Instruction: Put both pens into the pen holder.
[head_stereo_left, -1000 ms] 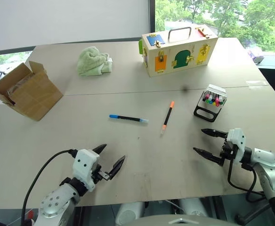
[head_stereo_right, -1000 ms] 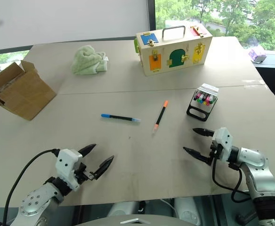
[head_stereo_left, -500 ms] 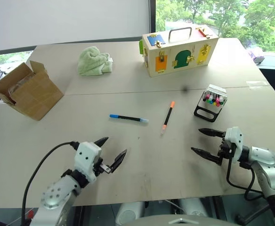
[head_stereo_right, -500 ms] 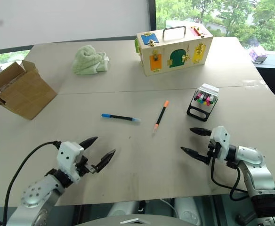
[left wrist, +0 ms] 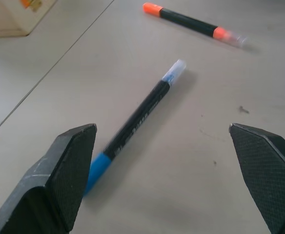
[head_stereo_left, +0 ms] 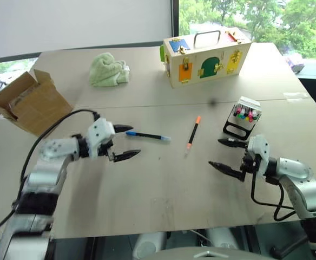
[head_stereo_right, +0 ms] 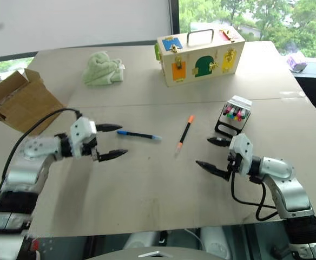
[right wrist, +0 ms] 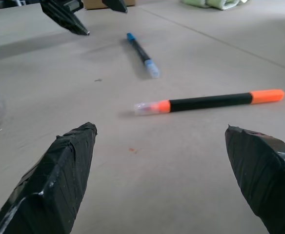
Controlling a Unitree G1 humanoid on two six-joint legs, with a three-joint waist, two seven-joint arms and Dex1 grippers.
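Reaching toward the blue-capped pen (head_stereo_left: pixel 147 136), the left gripper (head_stereo_left: pixel 124 142) hovers with jaws wide apart right at the pen's blue end, nothing held, probably lined up to straddle the barrel for a pinch. The right gripper (head_stereo_left: pixel 223 154), jaws also spread and empty, sits just beside the pen holder (head_stereo_left: pixel 242 118) and faces the orange-capped pen (head_stereo_left: pixel 193 133), likely staged to take that one. Both pens lie flat mid-tabletop (head_stereo_left: pixel 163 189), near each other but apart, neither yet in the holder, which stands right of them with coloured marker caps showing.
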